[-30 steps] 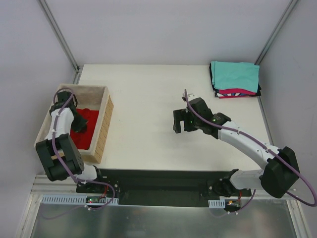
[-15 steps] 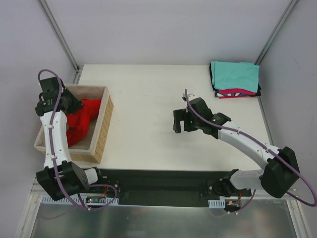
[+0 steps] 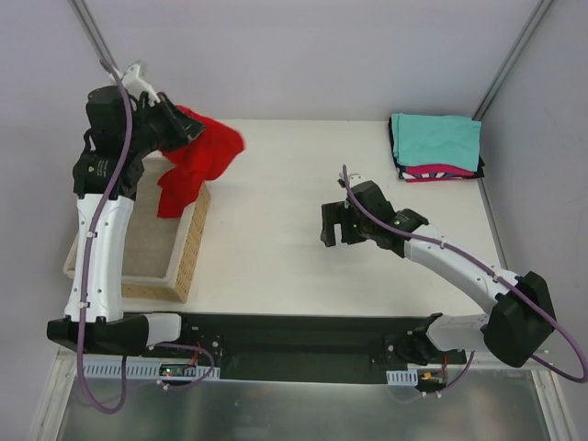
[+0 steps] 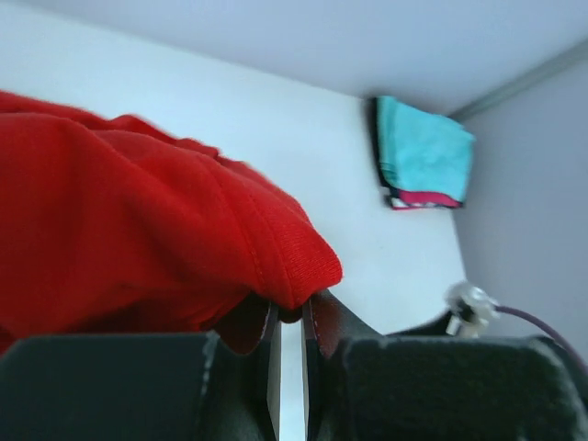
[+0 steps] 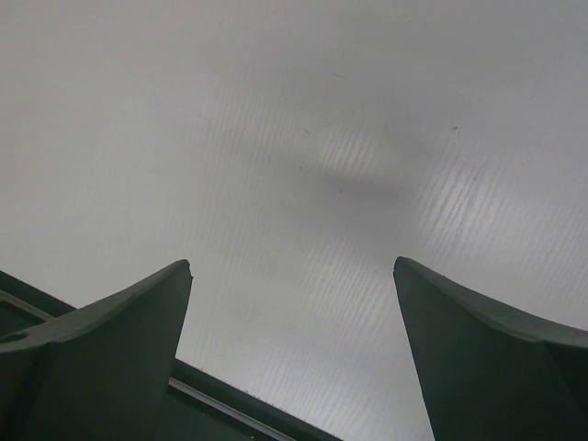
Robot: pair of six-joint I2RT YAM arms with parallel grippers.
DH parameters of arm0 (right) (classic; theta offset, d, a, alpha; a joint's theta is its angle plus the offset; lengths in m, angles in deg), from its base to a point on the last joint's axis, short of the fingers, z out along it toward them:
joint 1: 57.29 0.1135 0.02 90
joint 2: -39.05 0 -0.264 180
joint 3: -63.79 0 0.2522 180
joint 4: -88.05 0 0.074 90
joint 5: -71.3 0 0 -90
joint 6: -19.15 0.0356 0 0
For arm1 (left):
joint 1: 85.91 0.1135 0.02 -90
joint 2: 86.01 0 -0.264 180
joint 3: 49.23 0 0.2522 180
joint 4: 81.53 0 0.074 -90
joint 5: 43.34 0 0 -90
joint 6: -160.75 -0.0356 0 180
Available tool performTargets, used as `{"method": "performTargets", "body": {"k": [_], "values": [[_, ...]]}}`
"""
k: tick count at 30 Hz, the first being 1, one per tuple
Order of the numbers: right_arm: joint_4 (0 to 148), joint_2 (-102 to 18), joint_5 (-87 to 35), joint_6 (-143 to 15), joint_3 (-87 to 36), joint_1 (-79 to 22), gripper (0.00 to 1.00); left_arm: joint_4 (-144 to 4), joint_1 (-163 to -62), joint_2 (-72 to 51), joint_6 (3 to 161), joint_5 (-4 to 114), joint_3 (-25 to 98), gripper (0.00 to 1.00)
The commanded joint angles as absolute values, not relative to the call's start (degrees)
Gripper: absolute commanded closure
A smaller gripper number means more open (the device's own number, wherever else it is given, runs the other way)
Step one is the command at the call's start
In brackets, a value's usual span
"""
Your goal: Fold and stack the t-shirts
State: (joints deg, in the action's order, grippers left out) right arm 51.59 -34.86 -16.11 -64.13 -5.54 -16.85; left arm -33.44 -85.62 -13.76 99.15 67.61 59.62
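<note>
Fetching: left gripper (image 4: pixel 292 317) clamped on red shirt (image 3: pixel 200 152); right gripper (image 5: pixel 292 276) splayed, empty. Next guess: lay flat on surface (image 3: pixel 276 170) ahead.

Red t-shirt (image 3: pixel 200 154): bunched, hanging aloft at your 10 o'clock.
Folded stack (image 3: pixel 437 147): teal over magenta and black, your 1 o'clock.

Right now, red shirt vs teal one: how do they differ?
The red t-shirt hangs crumpled in the air, pinched in the left gripper; the teal t-shirt lies folded into a flat rectangle. Red is on its own above the basket; teal tops the folded stack at the table's far right corner. Both are plain-coloured cloth.
</note>
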Motion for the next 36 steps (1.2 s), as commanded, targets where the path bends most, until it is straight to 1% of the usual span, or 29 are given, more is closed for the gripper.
{"method": "performTargets", "body": {"k": [1, 5, 7, 10, 11, 13, 14, 16, 17, 18, 19, 20, 21, 25, 31, 32, 34, 35, 36], "values": [[51.26, -32.59, -15.19, -63.73, -6.22, -16.42, 0.03, -45.17, -94.60, -10.96, 100.29, 74.96, 66.03, 1.00], [50.39, -31.09, -12.04, -63.21, -5.69, -16.42, 0.03, -45.80, -102.16, -5.77, 98.35, 77.78, 71.57, 1.00], [49.33, -29.86, -10.10, -62.68, -5.78, -16.42, 0.03, -45.88, -104.27, -4.10, 98.87, 76.81, 70.88, 1.00], [46.79, -27.67, -4.92, -61.98, -5.78, -16.51, 0.04, -45.97, -106.03, -3.65, 98.79, 74.36, 65.01, 1.00], [46.08, -26.96, -2.30, -61.89, -5.60, -16.60, 0.03, -46.06, -106.73, -3.65, 98.00, 73.13, 60.64, 1.00], [44.15, -25.04, -0.26, -61.54, -5.69, -16.60, 0.03, -46.93, -108.84, -2.95, 97.21, 69.45, 55.61, 1.00], [43.62, -24.33, 1.41, -61.27, -5.69, -16.60, 0.04, -47.72, -111.20, -2.43, 96.94, 68.21, 51.15, 1.00], [42.30, -22.57, 2.38, -61.27, -5.60, -16.60, 0.03, -48.61, -113.32, 0.11, 96.85, 65.05, 47.17, 1.00], [41.95, -22.22, 2.74, -61.36, -5.95, -16.60, 0.03, -48.78, -115.68, 1.08, 96.85, 63.55, 44.28, 0.93], [40.99, -21.86, 3.00, -61.27, -6.04, -16.60, 0.03, -48.87, -116.58, 3.10, 96.94, 62.32, 43.03, 0.78], [40.63, -21.60, 3.53, -61.36, -6.30, -16.60, 0.03, -48.78, -117.63, 3.90, 97.12, 59.61, 41.97, 0.41], [40.19, -20.99, 3.79, -61.36, -6.39, -16.51, 0.04, -48.87, -118.16, 4.60, 97.55, 58.71, 40.57, 0.15], [39.58, -20.72, 4.06, -61.36, -6.57, -16.60, 0.03, -48.78, -118.86, 4.96, 97.64, 57.92, 40.12, 0.01], [39.13, -19.93, 4.67, -61.53, -6.48, -16.51, 0.03, -48.17, -118.96, 1.99, 96.59, 57.56, 41.25, 0.01], [39.57, -21.33, 2.92, -61.27, -8.06, -16.51, 0.04, -41.07, -118.96, -5.22, 93.25, 58.62, 53.63, 0.01], [39.92, -21.51, 2.57, -61.27, -8.15, -16.51, 0.03, -37.74, -118.96, -6.02, 92.47, 57.66, 56.52, 0.01], [40.27, -22.12, 1.69, -61.27, -8.24, -16.42, 0.03, -32.99, -118.87, -7.86, 92.02, 51.79, 59.52, 0.01], [40.71, -22.30, 1.34, -61.27, -8.15, -16.34, 0.03, -27.22, -118.70, -8.31, 92.28, 48.98, 62.24, 0.01], [40.89, -22.65, 1.16, -61.18, -8.06, -16.25, 0.03, -24.47, -118.61, -8.57, 92.54, 45.47, 63.48, 0.01]]}}
